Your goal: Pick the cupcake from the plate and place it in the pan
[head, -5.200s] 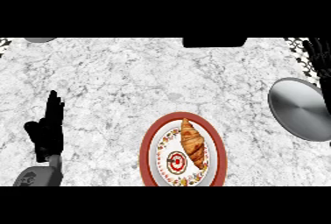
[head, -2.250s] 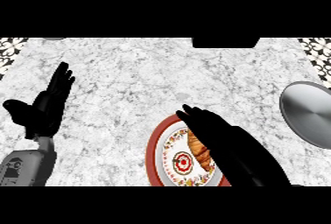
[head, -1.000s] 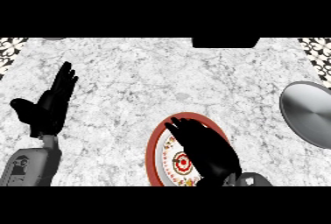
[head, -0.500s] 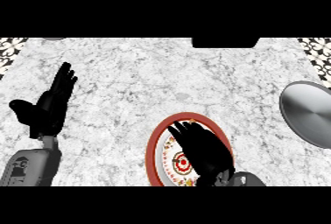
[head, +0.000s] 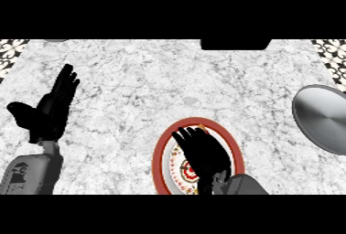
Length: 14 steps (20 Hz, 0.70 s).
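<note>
Counter (head: pixel 169 82): pale marbled stone, filling most of your view.
Pan (head: pixel 323 118): grey metal disc at the right edge, partly cut off by the frame, well apart from the plate.
Plate (head: pixel 162 155): round, red rim, patterned inner band, low in the view just right of centre.
Left hand (head: pixel 47 109): at the left, open, fingers straight and close together pointing up, thumb out to the side; it is resting, so you can ignore it.
Right hand (head: pixel 202 153): over the middle of the plate, fingers extended and a little spread, pointing up the view; you cannot tell whether the tips touch anything beneath.
Croissant (head: pixel 188 170): on the plate, mostly hidden under the right hand; only a small golden tip shows near the fingertips.
Look of it: long and curved (soft, by my guess), so easy to squash.
Risk one: you are closing blind, so the fingers may come down on the top instead of around the sides.
Risk two: a skewed close could push it across the plate.
Risk three: the carry to the pan is long, so a poor hold may let it tip.
</note>
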Motion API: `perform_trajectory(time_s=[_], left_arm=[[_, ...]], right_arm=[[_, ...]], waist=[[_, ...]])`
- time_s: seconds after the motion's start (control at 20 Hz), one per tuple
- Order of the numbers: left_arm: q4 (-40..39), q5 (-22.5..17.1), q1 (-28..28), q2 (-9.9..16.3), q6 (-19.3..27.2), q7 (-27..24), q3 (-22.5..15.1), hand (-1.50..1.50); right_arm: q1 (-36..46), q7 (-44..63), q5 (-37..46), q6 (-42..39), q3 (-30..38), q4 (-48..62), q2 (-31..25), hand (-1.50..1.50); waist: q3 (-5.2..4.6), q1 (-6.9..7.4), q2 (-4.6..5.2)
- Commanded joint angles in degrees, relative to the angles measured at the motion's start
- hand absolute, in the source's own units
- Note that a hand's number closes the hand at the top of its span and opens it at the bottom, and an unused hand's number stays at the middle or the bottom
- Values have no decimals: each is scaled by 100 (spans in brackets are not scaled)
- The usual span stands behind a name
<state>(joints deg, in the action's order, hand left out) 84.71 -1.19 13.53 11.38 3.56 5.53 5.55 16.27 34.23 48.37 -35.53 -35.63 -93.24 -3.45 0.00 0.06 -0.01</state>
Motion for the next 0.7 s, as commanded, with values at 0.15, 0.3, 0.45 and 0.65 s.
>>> perform_trajectory(time_s=[0.15, 0.3, 0.45, 0.65], left_arm=[[-7, 83, -34, -130, 19, -35, -18, 0], [124, 3, -546, -56, -172, -413, 95, 0], [192, 7, -28, 31, -110, 114, 110, 0], [151, 173, -312, -153, -87, -222, -32, 0]], right_arm=[[-235, -188, 413, 183, -176, 679, 303, -150], [-591, -226, 419, 91, -351, 332, 287, -150], [-216, -1283, 295, 129, -234, 531, -102, 150], [158, -1435, 631, 203, -127, 1183, 268, 150]], waist=[[0, 3, 1], [0, 7, -6], [2, 7, -1], [1, 16, 0]])
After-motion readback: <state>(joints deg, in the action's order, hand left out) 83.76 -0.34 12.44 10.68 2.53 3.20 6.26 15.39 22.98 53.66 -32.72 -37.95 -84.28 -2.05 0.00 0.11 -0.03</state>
